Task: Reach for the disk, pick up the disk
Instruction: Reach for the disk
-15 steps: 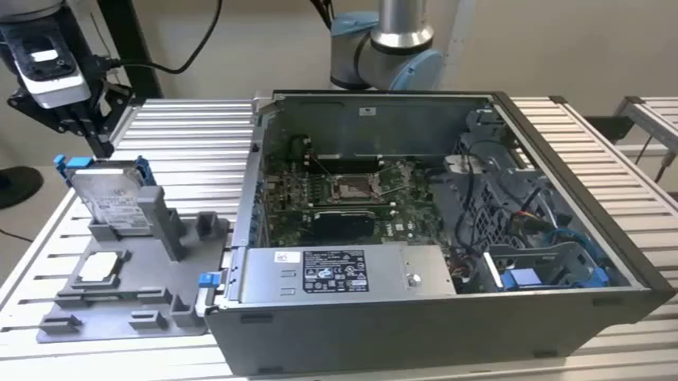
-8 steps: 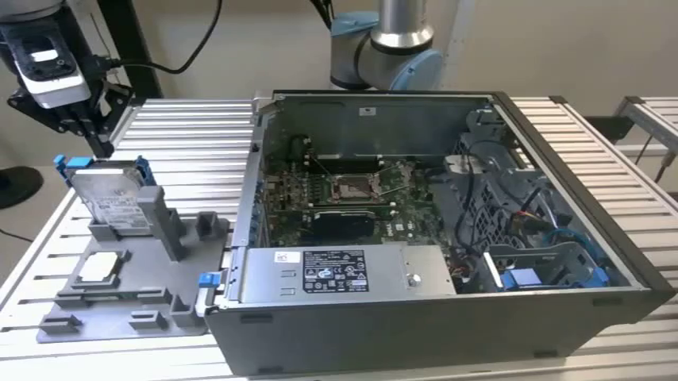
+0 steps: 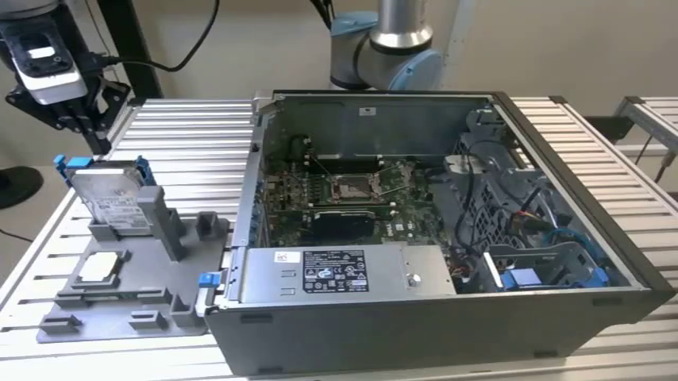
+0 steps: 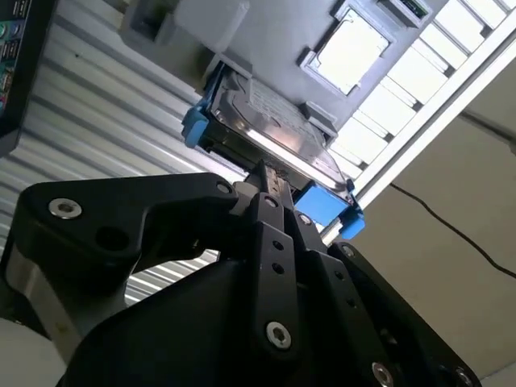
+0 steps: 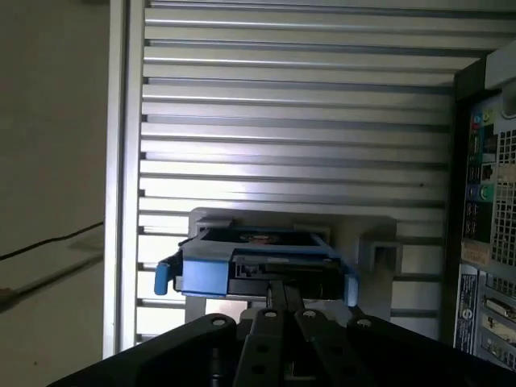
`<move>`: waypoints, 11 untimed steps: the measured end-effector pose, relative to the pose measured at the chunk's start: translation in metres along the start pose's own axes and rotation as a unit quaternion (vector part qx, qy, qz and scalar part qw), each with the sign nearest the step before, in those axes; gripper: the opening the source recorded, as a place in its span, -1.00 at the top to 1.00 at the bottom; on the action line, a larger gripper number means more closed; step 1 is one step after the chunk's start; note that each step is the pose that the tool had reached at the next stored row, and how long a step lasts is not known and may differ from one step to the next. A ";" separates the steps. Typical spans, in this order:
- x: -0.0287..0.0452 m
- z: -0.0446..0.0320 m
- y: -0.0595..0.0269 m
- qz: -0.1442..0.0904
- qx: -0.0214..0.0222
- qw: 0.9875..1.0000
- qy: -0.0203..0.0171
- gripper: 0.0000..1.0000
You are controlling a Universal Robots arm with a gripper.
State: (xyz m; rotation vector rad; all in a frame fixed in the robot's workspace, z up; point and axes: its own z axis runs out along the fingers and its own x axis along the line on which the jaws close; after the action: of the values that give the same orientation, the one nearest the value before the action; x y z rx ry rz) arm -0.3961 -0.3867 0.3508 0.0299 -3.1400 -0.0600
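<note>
Main risk I see: fingers of black linkage gripper (image 4: 268,171) look pressed together, nothing between them. Descent like this would, I judge, strike top edge instead of straddling it and could knock silver rectangular metal disk (image 3: 109,194) with blue plastic side rails askew in grey plastic holder (image 3: 159,230). Off-centre closing might catch rail, not metal body. Disk stands upright on edge in holder, on slatted aluminium table (image 3: 180,127), beside open black computer case (image 3: 424,325). Gripper hangs above disk, closed, in line with its top edge in both wrist views.
</note>
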 end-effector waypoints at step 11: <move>0.0273 0.0013 0.0093 0.000 0.000 1.000 0.000 1.00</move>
State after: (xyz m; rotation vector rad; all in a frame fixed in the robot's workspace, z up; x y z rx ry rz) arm -0.4236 -0.3779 0.3499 0.0301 -3.1400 -0.0600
